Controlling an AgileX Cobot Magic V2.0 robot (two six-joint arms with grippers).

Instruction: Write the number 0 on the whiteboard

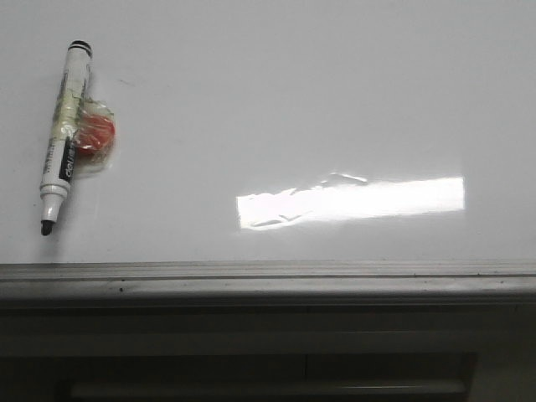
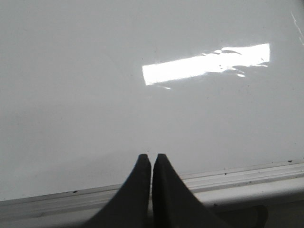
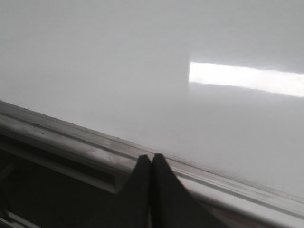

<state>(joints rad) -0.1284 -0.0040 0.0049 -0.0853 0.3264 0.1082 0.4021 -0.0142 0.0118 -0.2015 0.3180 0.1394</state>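
Note:
The whiteboard [image 1: 276, 109] is a glossy white board with a grey metal frame along its near edge, and it carries a bright rectangular light patch. No number 0 shows on it. An uncapped black-tipped marker [image 1: 63, 138] lies at the board's left, leaning over a small red round thing in clear wrap [image 1: 95, 136]. In the left wrist view my left gripper [image 2: 152, 156] is shut on nothing, above the whiteboard [image 2: 95, 95] near its frame. My right gripper [image 3: 152, 156] is likewise shut and empty over the frame of the whiteboard [image 3: 118, 71]. Neither gripper appears in the front view.
The grey metal frame [image 1: 268, 280] runs along the board's near edge, with a dark ledge [image 1: 268, 360] below it. The light patch [image 1: 352, 201] sits right of centre.

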